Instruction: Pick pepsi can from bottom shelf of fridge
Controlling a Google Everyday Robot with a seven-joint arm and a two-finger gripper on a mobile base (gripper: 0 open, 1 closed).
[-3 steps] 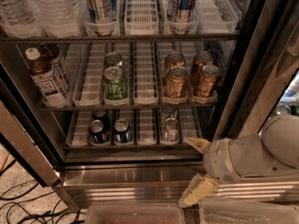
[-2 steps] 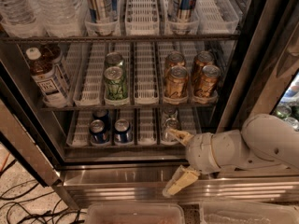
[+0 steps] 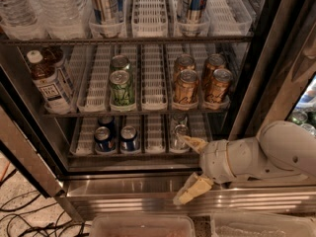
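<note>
Dark blue pepsi cans stand on the bottom shelf (image 3: 153, 136) of the fridge (image 3: 256, 68), at its left: one (image 3: 102, 138), one beside it (image 3: 129, 138) and one behind (image 3: 106, 122). My gripper (image 3: 191, 168) is open, with cream fingertips (image 3: 194, 143) spread one above the other. It sits in front of the bottom shelf's right end, to the right of the pepsi cans and apart from them. The upper fingertip is close to a silver can (image 3: 179, 135). The white arm (image 3: 256, 157) comes in from the right.
The middle rack holds green cans (image 3: 122, 87), gold-orange cans (image 3: 186, 85) and a tea bottle (image 3: 48, 80). The top rack holds water bottles (image 3: 29, 9) and tall cans (image 3: 106, 4). The steel base (image 3: 128, 191) lies below, with clear bins (image 3: 143, 226) in front. Cables (image 3: 19, 216) lie on the floor at left.
My gripper and arm have moved left and slightly up, from the fridge's lower right corner to the front of the bottom shelf by the silver can. It stays open.
</note>
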